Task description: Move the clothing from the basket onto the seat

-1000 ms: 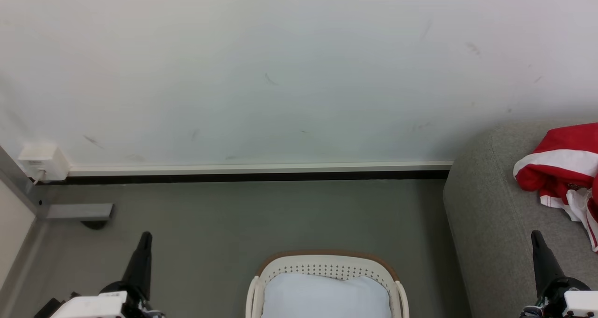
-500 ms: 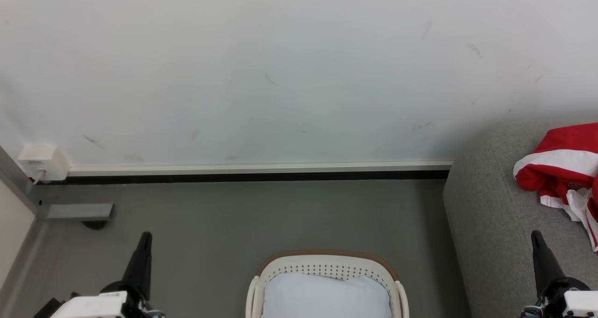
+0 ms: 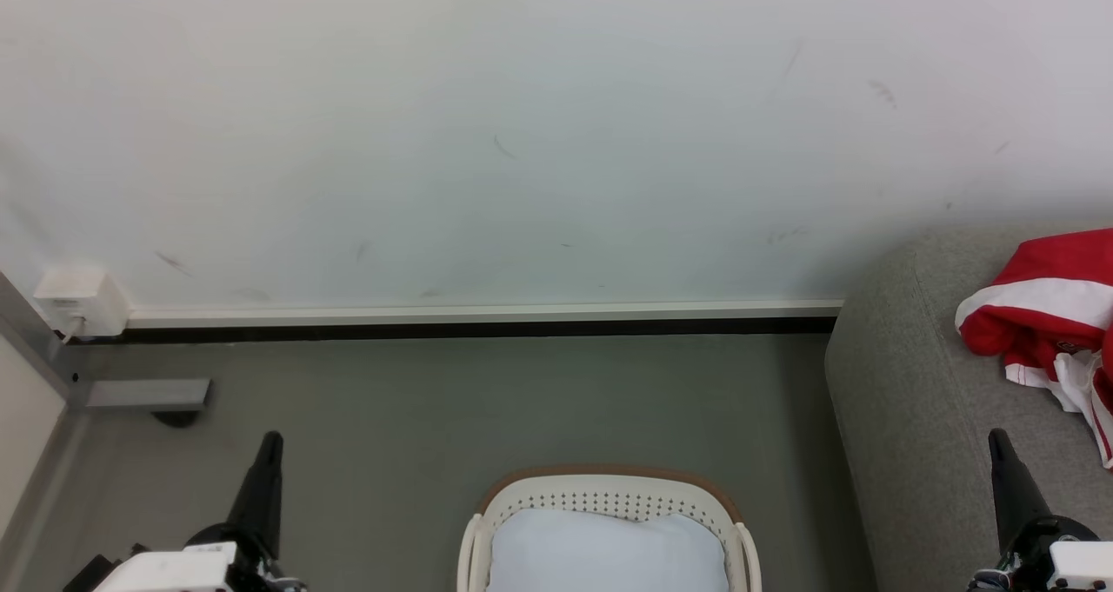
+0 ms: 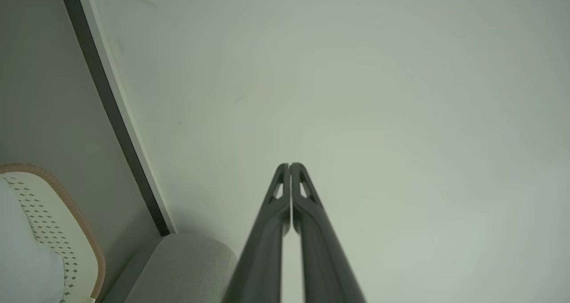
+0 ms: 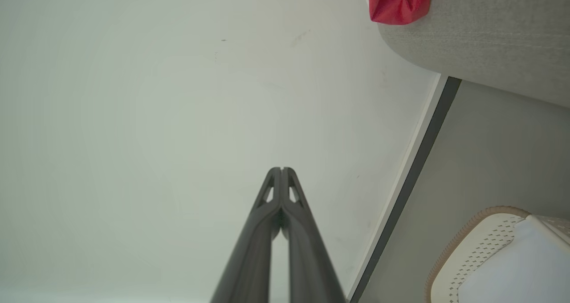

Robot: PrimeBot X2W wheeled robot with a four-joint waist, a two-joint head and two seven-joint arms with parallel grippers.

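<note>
Room first: grey floor (image 3: 417, 418), plain white wall (image 3: 522, 140) w/ a few faint scuffs, and white skirting (image 3: 478, 311) over a dark strip along its foot. Small white box (image 3: 80, 301) on the wall far left, grey metal foot (image 3: 148, 394) just below it. Grey sofa (image 3: 904, 383) on the right, rounded end toward the wall.

Clothing (image 3: 1039, 309), red w/ broad white stripes, lies crumpled on the sofa at the right edge of head view, so it's on the seat, out of the basket (image 3: 609, 479). The basket is cream w/ a brown rim and sits on the floor bottom centre, between the two arms, near the sofa but apart from it. Inside: a plain white pad (image 3: 609, 548).

Left tool (image 3: 271, 440) is low left over the floor, fingers pressed tight together, holding nothing. Its wrist view shows the tips meeting, aimed at the wall. Right tool (image 3: 998, 435) is low right, seen against the sofa. Same story: fully closed, empty, apart from the clothing.

Vs a sec ago: no change. Arms, basket, clothing all where they were, camera steady.
</note>
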